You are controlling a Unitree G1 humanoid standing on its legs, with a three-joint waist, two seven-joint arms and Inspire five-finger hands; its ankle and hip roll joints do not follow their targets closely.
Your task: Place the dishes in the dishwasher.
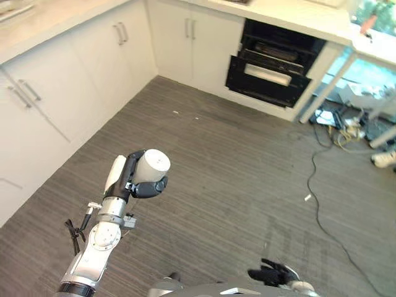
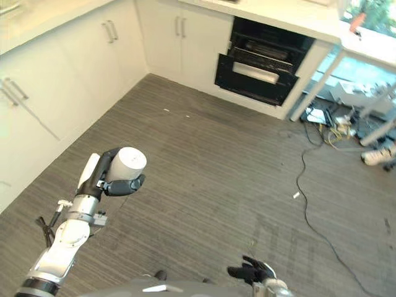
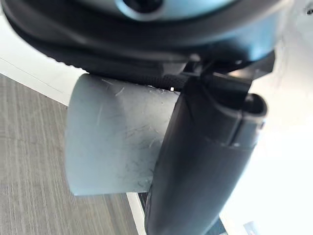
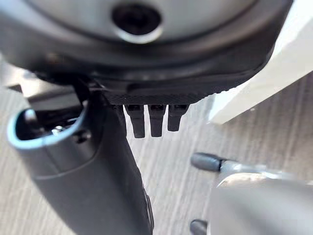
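Note:
My left hand (image 1: pixel 147 185) is raised over the grey floor at the lower left, shut on a pale grey cup (image 1: pixel 152 163) with its round end facing up. In the left wrist view the cup (image 3: pixel 112 142) sits against the palm with the dark thumb (image 3: pixel 200 156) across it. The dishwasher (image 1: pixel 272 65), a black opening under the counter with its front hanging partly open, stands at the far side of the room. My right hand (image 1: pixel 272 272) hangs low at the bottom edge, its fingers (image 4: pixel 156 120) relaxed and holding nothing.
White cabinets (image 1: pixel 62 93) line the left wall and the far wall. A white table leg (image 1: pixel 325 86) stands right of the dishwasher, with tangled cables (image 1: pixel 340 120) and a shoe (image 1: pixel 385 159) beyond. A small white scrap (image 1: pixel 307 198) lies on the floor.

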